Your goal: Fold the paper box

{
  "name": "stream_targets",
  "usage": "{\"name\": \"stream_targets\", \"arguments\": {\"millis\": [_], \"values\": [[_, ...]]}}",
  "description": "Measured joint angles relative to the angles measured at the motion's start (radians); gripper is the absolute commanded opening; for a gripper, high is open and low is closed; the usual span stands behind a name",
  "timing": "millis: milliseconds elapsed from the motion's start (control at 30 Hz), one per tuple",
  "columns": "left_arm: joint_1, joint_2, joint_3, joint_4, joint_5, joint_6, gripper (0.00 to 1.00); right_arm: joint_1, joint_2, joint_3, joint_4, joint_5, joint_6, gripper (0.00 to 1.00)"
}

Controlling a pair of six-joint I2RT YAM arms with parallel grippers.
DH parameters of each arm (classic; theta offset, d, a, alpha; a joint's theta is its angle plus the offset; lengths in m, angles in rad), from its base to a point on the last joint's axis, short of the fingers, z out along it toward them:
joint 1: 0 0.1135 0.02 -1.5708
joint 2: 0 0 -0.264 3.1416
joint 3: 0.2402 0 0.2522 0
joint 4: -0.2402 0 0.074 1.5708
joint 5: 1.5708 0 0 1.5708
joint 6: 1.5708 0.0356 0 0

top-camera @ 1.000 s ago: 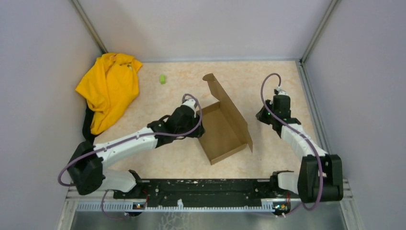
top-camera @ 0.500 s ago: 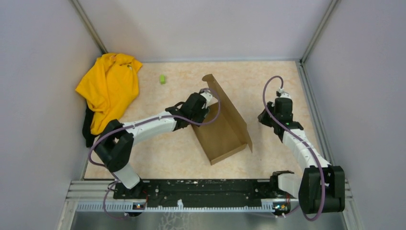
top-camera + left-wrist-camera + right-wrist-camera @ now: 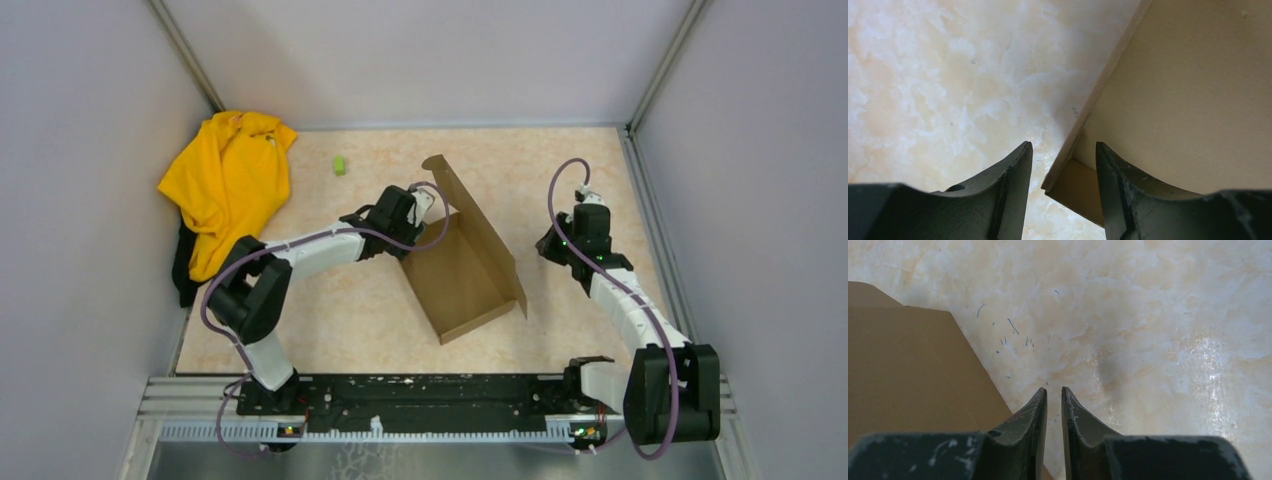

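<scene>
Brown box point(image 3: 468, 275) lies on the surface point(image 3: 350, 320), one flap upright. Jaws apart, the left end effector point(image 3: 1063, 146) straddles its left wall edge. The right end effector point(image 3: 1054, 390), nearly together, hovers empty to its right.

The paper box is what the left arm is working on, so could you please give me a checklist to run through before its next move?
1. Left gripper open, fingers either side of the paper box wall edge: ok.
2. That edge clamped: not ok, jaws stand wide.
3. Right gripper nearly shut, empty, beside the box: ok.
4. Tall flap standing up: ok.
5. Yellow cloth and small green object away from the box: ok.
6. Box base flat on the table: cannot tell.
</scene>
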Motion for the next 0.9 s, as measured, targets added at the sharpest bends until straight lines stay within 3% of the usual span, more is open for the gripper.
{"name": "stream_targets", "arguments": {"millis": [100, 533, 900], "values": [[0.004, 0.003, 0.000, 0.000, 0.043, -0.002, 0.46, -0.002, 0.000, 0.000, 0.000, 0.000, -0.001, 0.17], [0.015, 0.012, 0.003, -0.002, 0.035, -0.072, 0.31, -0.002, -0.001, 0.002, -0.008, 0.032, -0.008, 0.21], [0.043, 0.013, 0.006, -0.027, -0.033, -0.211, 0.30, -0.004, -0.066, 0.039, -0.065, 0.090, -0.008, 0.22]]}}
